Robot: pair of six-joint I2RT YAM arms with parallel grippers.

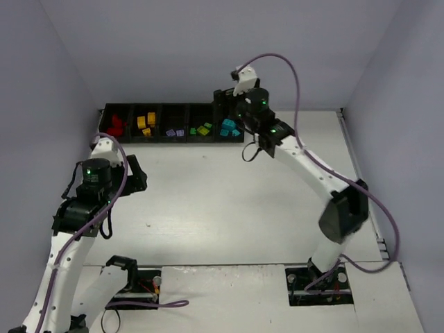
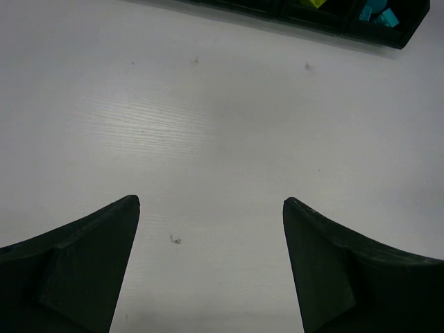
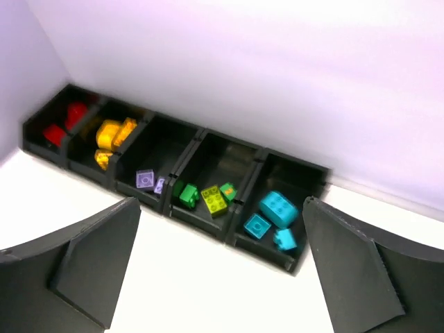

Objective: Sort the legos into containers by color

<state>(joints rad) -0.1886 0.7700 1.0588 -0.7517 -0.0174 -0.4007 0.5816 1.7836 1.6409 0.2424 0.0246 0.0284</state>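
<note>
Black tray (image 3: 201, 223) ahead of our right gripper (image 3: 220, 201), legos (image 3: 279, 207) inside; our left gripper (image 2: 209, 200) above table (image 2: 222, 104); both wide open, empty.

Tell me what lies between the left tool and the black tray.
Only bare white table lies between the left tool and the tray; the left wrist view shows it.

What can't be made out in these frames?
- Top external: the right arm's wrist covers the right end of the long black five-compartment plastic tray.
- Left wrist: the top edge cuts off most of that tray; only cyan plastic bricks are clear.
- Right wrist: the red plastic bricks are blurred; their number is unclear.
</note>
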